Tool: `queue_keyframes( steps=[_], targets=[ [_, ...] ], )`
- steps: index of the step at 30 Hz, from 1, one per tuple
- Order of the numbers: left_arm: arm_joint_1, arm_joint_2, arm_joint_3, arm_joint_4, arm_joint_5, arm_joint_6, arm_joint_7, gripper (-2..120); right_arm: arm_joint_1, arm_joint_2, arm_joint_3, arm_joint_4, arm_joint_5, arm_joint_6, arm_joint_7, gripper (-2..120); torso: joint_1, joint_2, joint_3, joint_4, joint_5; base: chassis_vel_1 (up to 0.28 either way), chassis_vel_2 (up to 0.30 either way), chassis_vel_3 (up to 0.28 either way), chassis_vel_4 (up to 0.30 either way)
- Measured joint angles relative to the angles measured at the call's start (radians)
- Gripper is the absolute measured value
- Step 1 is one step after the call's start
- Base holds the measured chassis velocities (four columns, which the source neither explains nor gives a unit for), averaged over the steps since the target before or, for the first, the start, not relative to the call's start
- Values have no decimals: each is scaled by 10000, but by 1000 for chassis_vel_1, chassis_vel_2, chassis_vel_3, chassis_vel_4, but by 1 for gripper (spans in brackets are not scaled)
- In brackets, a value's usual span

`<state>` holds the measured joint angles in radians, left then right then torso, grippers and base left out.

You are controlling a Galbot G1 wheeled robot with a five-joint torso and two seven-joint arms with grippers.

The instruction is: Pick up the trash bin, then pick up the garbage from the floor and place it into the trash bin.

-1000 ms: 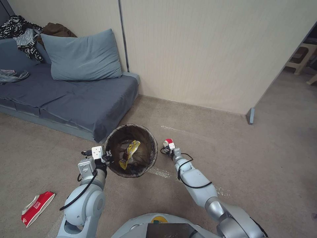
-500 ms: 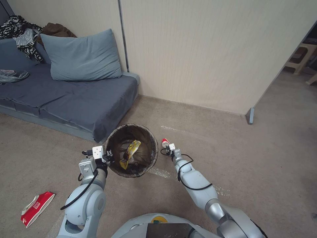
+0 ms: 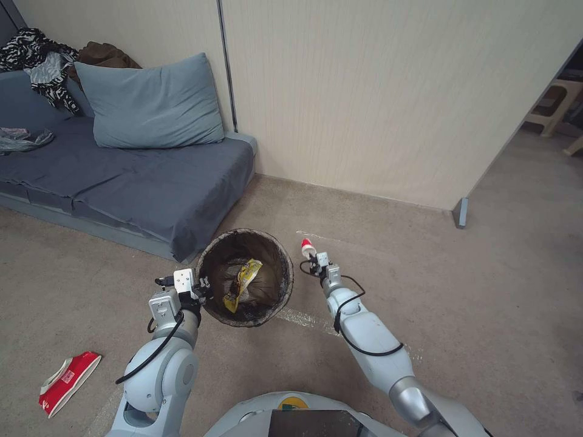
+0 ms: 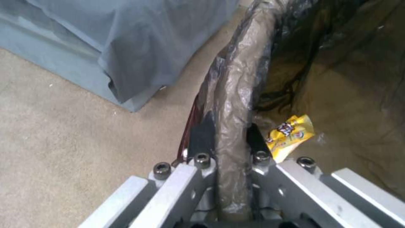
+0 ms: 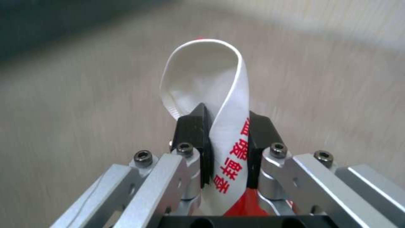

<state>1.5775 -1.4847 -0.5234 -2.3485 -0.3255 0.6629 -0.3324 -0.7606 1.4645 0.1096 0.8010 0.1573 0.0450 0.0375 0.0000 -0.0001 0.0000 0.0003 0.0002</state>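
The left gripper (image 4: 227, 136) pinches the crinkled, bag-lined rim of the round trash bin (image 3: 214, 267) close to the sofa's corner (image 3: 182, 246), while the right gripper (image 3: 311, 255), over open carpet beside the bin, clamps what looks like a folded red-and-white packet (image 5: 230, 104).

Grey sofa (image 3: 121, 182), beige carpet (image 3: 473, 291).
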Motion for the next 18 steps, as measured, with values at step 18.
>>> queue_keyframes(
  steps=[18],
  targets=[
    [-58, 26, 213, 289, -540, 164, -138, 0, -2998, -2060, -140, 10923, 2822, 989, -2620, 14, 0, 1, -1, -5, -3, 0, 0, 0, 0]
  ],
)
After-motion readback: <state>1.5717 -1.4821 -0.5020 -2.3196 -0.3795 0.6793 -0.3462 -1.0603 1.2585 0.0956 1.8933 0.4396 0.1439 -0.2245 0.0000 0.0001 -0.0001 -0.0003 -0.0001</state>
